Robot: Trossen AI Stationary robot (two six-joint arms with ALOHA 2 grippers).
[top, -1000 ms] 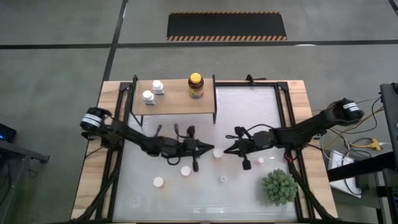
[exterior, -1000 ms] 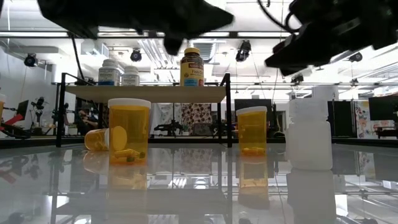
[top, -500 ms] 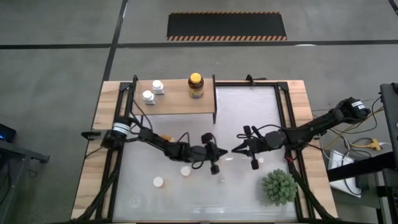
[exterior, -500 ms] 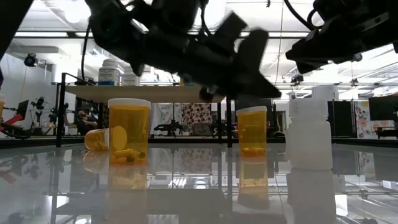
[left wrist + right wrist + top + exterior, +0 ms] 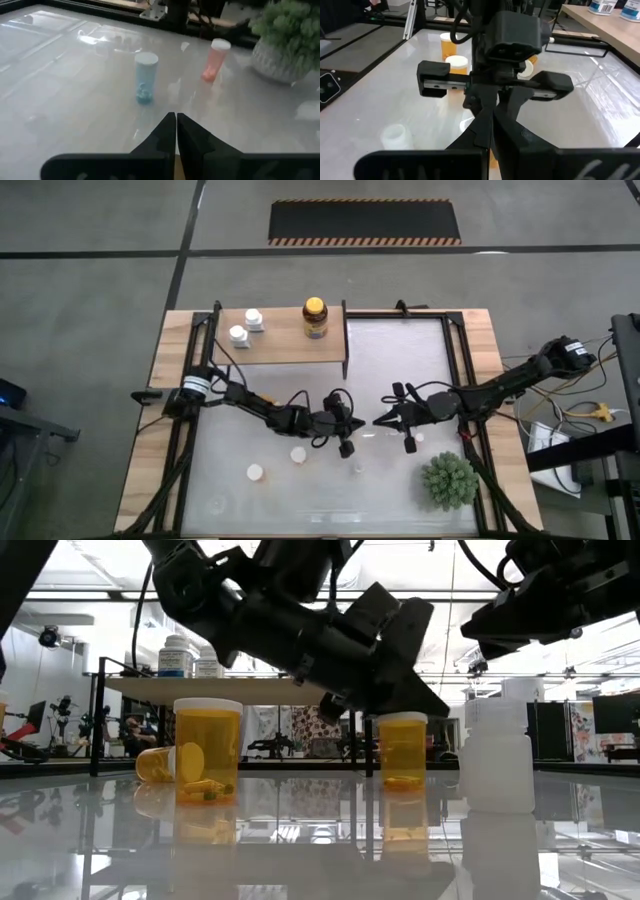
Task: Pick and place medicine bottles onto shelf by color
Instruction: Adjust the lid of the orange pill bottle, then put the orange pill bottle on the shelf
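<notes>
Both arms reach low over the middle of the table [image 5: 470, 330], apparently lining up on loose orange pill bottles [image 5: 405, 750]. The left gripper [image 5: 176, 125] has its jaws closed and empty; the right gripper [image 5: 492, 131] likewise. Two white bottles [image 5: 246, 327] and the amber jar [image 5: 315, 318] already stand on the shelf [image 5: 280, 345].

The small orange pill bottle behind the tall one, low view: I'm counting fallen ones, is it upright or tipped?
Tipped. The small orange pill bottle lies on its side, white cap facing the camera.
</notes>
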